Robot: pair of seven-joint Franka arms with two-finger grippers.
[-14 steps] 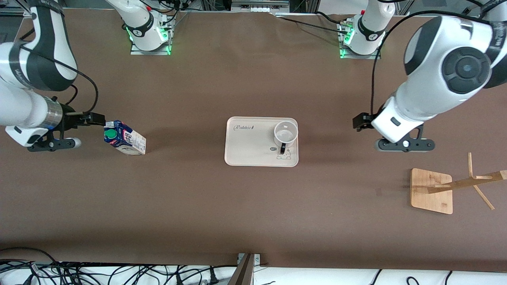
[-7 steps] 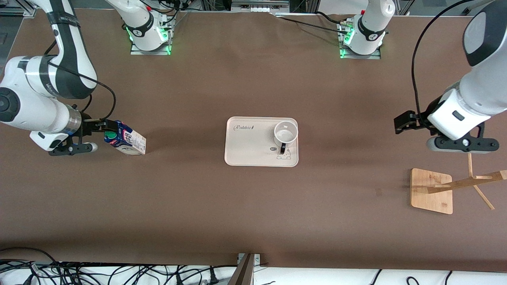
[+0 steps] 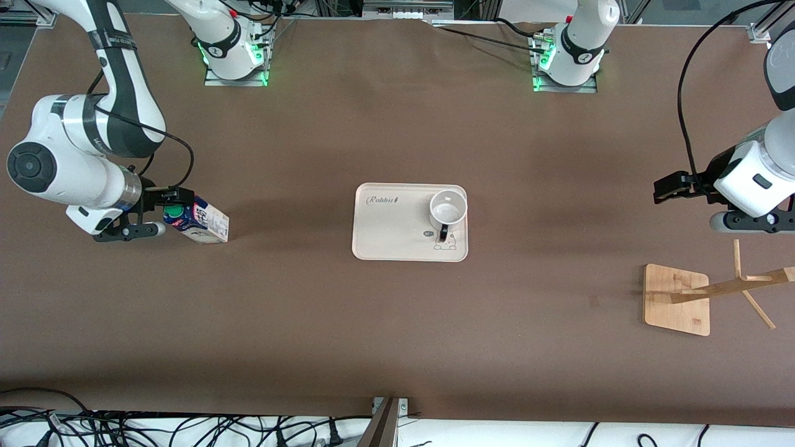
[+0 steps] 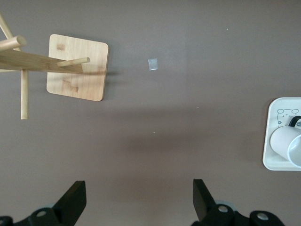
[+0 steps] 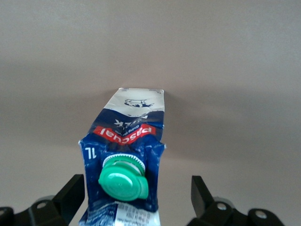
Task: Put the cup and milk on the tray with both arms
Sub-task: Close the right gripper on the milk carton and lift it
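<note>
The cup (image 3: pixel 448 209) is sitting on the tray (image 3: pixel 391 231). The right tool (image 3: pixel 166 197), released, is straddling the milk (image 3: pixel 199 217), well apart from the tray toward the right arm's end of the desk (image 3: pixel 397 335). The left tool (image 3: pixel 667 187), released, is hovering well apart from the tray.

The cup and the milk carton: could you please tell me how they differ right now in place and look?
The cup stands on the tray, while the milk carton stands on the bare table toward the right arm's end. The cup is round, white, with a black handle; the carton is boxy, blue and white, with a green cap. The open right pincer is at the carton; no pincer is near the cup. Both stand upright.
</note>
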